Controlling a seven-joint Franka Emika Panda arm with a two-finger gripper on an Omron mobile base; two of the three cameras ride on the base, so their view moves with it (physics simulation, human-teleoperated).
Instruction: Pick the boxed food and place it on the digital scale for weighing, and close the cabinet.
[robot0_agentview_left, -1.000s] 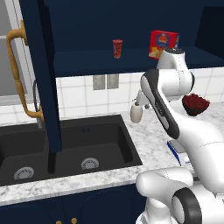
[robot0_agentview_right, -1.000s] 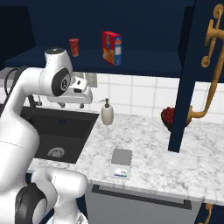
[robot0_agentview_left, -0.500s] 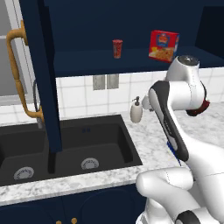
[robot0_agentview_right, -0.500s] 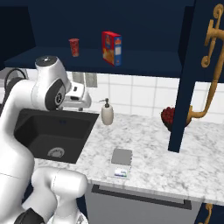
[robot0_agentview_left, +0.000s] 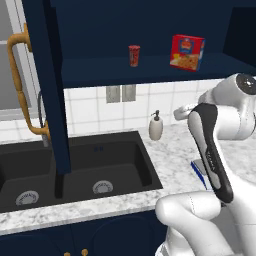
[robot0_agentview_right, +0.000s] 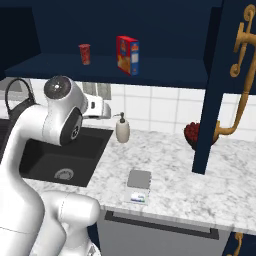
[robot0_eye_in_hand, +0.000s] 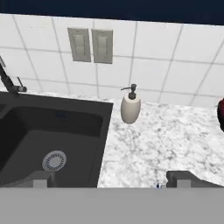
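The red boxed food (robot0_agentview_left: 187, 52) (robot0_agentview_right: 127, 54) stands upright on the shelf of the open navy cabinet (robot0_agentview_left: 47, 75) (robot0_agentview_right: 225, 75). Both cabinet doors are swung out, showing their brass handles (robot0_agentview_left: 20, 85) (robot0_agentview_right: 241, 85). The digital scale (robot0_agentview_right: 138, 182) lies bare near the counter's front edge; in the left base view its blue edge (robot0_agentview_left: 200, 172) and part of its grey plate peek past my arm. My gripper (robot0_eye_in_hand: 111, 181) hovers above the counter, well below the shelf, open with nothing between its fingertips (robot0_eye_in_hand: 41, 179). It looks toward the tiled wall.
A small red cup (robot0_agentview_left: 134, 55) (robot0_agentview_right: 84, 53) stands on the shelf left of the box. A soap dispenser (robot0_agentview_left: 156, 126) (robot0_agentview_right: 122, 129) (robot0_eye_in_hand: 130, 107) sits at the wall beside the black sink (robot0_agentview_left: 75, 165) (robot0_eye_in_hand: 48, 140). Something dark red (robot0_agentview_right: 191, 134) rests by the right door.
My arm has folded over toward the right of the left base view, and the hand has drifted right and slightly up, off the soap dispenser. The box, scale and doors stay put.
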